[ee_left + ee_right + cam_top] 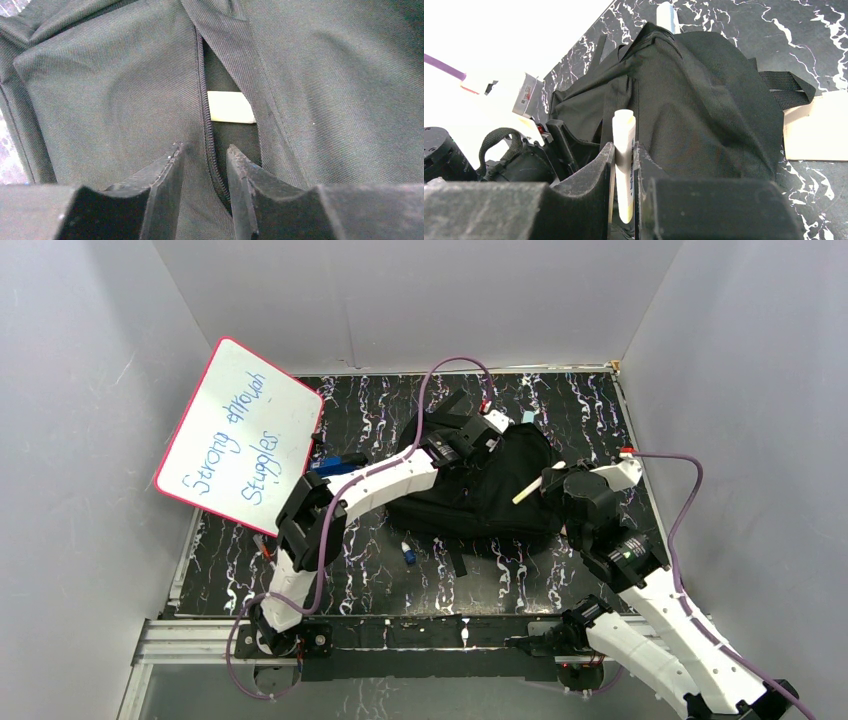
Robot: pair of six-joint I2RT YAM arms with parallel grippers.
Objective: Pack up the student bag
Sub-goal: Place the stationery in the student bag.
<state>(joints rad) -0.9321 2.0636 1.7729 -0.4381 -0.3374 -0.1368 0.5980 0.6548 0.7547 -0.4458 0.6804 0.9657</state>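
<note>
**Q:** What is lying out here, biggest first?

**A:** A black marble-patterned table [560, 580] with white veins is carrying everything. The student bag [490, 495], a large black soft fabric backpack, is lying flat in the middle of the surface, reaching toward the far edge. A white rectangular board with a pink rim [240, 435] is leaning at the far left corner.

**Q:** Is any writing showing?

**A:** Yes. The board is showing blue handwriting that reads "Strong through Struggles". No brand or label is showing on the bag.

**Q:** What are the two arms doing?

**A:** The left gripper [205, 149] is hovering right over the bag. Its fingers are standing apart, with the black zipper track [204, 75] running between them and nothing visibly clamped. It is probably sitting there to spread or hold the slit open.

The right gripper [624, 146] is hanging at the bag's right side. Its fingers are clamping a cream-white plastic cylindrical stick [622, 125]. The stick is pointing out past the fingertips toward the bag, likely so it can slide in end first.

**Q:** Anything smaller?

**A:** A pale yellow flat slip [230, 107] is peeking out from inside the open slit. A small white tube with a blue cap [408, 554] is lying on the surface between the bag and the near edge, apparently not yet packed.
</note>
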